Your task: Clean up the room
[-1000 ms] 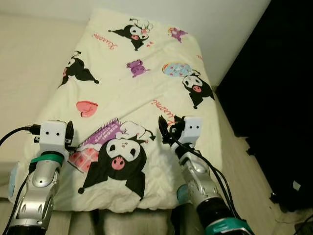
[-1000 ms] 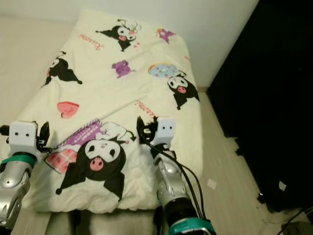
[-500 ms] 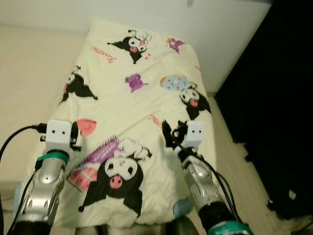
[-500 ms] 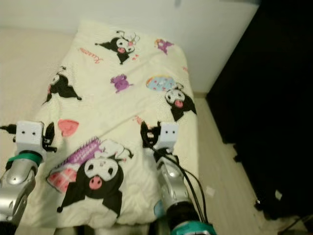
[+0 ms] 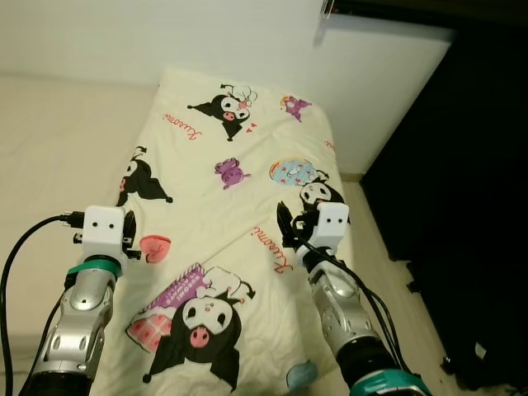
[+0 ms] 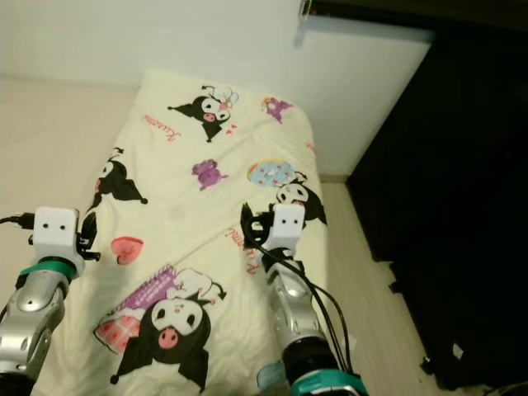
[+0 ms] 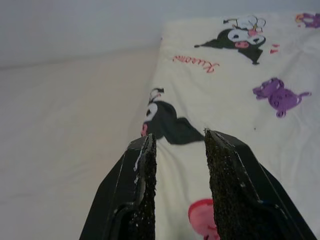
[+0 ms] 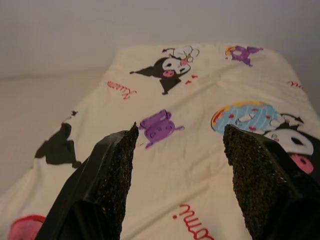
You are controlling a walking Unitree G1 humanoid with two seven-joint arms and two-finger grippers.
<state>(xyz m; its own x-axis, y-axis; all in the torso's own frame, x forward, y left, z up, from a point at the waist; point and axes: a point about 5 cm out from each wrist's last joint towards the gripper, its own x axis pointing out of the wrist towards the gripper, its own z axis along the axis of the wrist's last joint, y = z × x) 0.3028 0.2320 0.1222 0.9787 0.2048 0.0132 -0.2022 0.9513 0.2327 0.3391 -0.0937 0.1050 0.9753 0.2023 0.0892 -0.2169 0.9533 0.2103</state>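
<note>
Since 1 second ago my head camera has tipped up and drawn back, so the far wall and the blanket's far end now show and the whole scene sits lower in view; my 2 grippers have risen. Spread flat before me lies the cream blanket (image 5: 223, 214) printed with black cartoon characters, a purple figure, a pink heart and red script, its left edge resting against the plain beige surface (image 5: 58, 140) and its right edge beside the pale floor strip (image 5: 375, 256) next to a dark mass (image 5: 462, 206). My left gripper (image 7: 177, 150) hovers above the blanket's left edge, near the pink heart, released, with its 2 black fingers parted and nothing between them. My right gripper (image 8: 177, 145) hangs over the blanket's right half, near the blue round print, fingers spread wide and holding nothing. Behind the blanket rises the white wall (image 5: 247, 33).
</note>
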